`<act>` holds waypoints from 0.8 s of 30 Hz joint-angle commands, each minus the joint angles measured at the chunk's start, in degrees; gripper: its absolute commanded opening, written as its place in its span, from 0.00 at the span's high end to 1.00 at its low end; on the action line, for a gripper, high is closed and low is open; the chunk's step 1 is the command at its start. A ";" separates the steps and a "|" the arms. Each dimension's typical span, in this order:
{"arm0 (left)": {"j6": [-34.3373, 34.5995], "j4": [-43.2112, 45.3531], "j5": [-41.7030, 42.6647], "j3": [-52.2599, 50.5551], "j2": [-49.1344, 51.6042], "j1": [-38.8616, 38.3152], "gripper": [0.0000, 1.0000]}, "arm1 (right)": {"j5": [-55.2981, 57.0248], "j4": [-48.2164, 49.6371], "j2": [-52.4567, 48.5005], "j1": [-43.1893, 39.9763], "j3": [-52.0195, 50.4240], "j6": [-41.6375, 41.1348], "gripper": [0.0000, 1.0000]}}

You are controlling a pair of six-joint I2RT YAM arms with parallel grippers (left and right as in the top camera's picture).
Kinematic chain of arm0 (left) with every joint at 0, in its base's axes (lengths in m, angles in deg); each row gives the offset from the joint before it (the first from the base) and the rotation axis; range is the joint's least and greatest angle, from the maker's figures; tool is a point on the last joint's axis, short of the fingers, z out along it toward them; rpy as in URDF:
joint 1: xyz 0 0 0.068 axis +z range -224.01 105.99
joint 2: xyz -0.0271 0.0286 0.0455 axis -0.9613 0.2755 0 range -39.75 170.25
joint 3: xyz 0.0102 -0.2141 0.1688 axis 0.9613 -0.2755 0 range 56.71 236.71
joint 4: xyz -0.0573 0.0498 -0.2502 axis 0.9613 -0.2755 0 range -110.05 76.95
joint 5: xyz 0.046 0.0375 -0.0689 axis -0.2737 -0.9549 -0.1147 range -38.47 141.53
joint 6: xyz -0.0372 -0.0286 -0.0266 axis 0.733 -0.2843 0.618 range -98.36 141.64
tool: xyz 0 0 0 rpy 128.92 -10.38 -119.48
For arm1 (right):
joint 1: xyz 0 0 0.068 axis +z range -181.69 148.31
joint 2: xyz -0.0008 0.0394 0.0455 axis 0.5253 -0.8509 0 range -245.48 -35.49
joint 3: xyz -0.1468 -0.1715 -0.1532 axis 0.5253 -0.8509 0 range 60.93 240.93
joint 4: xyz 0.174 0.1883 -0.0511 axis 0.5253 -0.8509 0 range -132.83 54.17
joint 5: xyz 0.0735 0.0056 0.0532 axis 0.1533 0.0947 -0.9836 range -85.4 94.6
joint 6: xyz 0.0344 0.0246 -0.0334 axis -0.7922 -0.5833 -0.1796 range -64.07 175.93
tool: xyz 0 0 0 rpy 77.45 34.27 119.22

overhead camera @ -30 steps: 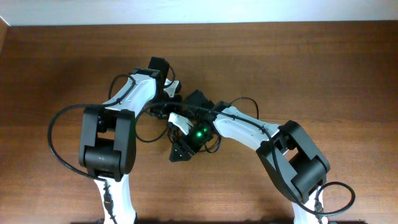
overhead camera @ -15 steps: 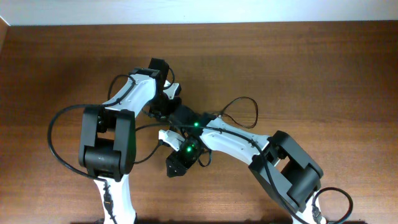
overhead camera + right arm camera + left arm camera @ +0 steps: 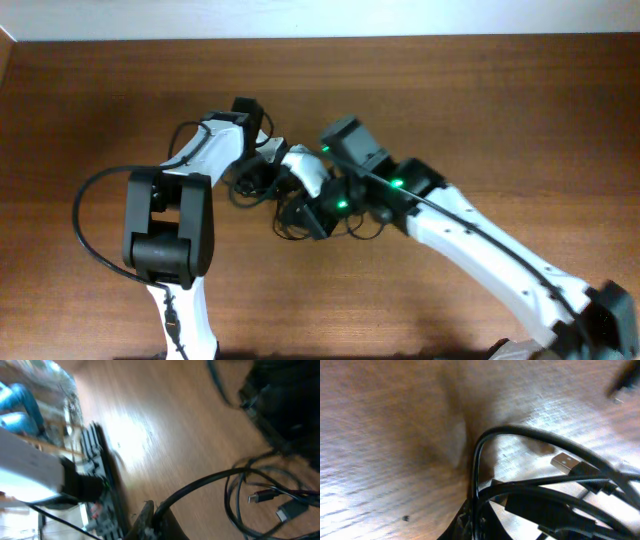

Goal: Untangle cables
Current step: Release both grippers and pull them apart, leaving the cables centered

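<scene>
The cables [image 3: 360, 230] are thin black cords tangled at the table's middle, under both wrists. Close up, the cables [image 3: 535, 495] loop over each other, and one silvery plug [image 3: 566, 462] lies flat on the wood. My left gripper [image 3: 477, 522] is shut on one strand, which rises from the jaws and curves over to the right. My right gripper [image 3: 156, 519] is shut on a thicker black strand [image 3: 210, 482] that arcs off to the right, towards two more plugs [image 3: 260, 496]. From overhead, the left gripper [image 3: 254, 180] and right gripper [image 3: 297, 222] sit close together over the tangle.
The left arm's thick black base cable [image 3: 85, 215] bows out to the left. In the right wrist view, the white left arm [image 3: 30, 467] stands close on the left. Bare wooden table [image 3: 500, 110] surrounds the tangle.
Both grippers have closed on cable strands. The right arm has stretched out and swung its wrist up, and the loose loop on the right has been drawn in under it.
</scene>
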 commanded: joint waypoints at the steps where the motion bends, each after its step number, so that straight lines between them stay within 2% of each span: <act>1: -7.56 -0.96 14.27 -0.70 1.44 3.02 0.97 | -4.57 0.72 6.01 -3.93 0.76 -2.64 0.96; 5: -13.33 -2.32 29.05 -0.13 -2.56 8.31 0.91 | -4.94 0.94 8.17 -6.19 0.76 -2.71 0.96; 7: -14.60 -2.29 30.18 -0.09 -5.88 9.75 0.85 | -4.90 1.44 8.17 -6.19 0.76 -6.32 0.96; 8: -15.02 -2.27 29.64 -0.09 -8.70 10.36 0.73 | -4.92 2.54 8.17 -6.47 0.76 -9.92 0.96; 9: -15.04 -2.23 29.59 -0.09 -10.38 10.43 0.50 | -4.96 3.74 8.17 -6.95 0.76 -14.05 0.96; 10: -15.02 -2.23 29.59 -0.09 -11.72 10.43 0.41 | -4.94 4.94 8.17 -7.69 0.76 -18.75 0.96; 11: -15.02 -2.23 29.49 -0.09 -13.84 10.36 0.27 | -5.07 6.43 8.17 -9.01 0.76 -25.57 0.96; 13: -14.97 -2.08 27.82 -0.09 -15.13 10.36 0.18 | -8.81 9.40 8.17 -11.13 0.76 -28.20 0.96; 14: -14.91 -2.08 26.97 -0.09 -15.13 10.36 0.01 | -10.38 10.08 8.17 -11.93 0.76 -28.20 0.96; 18: -14.78 -2.05 26.86 -0.11 -15.04 9.86 0.04 | -10.60 9.94 8.15 -12.52 0.76 -27.98 0.96; 20: -14.78 -2.05 23.41 -0.11 -15.04 8.07 0.29 | -11.21 9.92 8.15 -12.55 0.76 -28.00 0.96; 23: -13.73 -0.42 16.68 -0.11 -14.91 4.09 0.28 | -12.48 9.68 8.17 -12.55 0.76 -28.00 0.96; 24: -9.07 1.86 12.55 -0.11 -14.45 2.14 0.27 | -12.70 8.90 8.17 -12.55 0.76 -28.00 0.96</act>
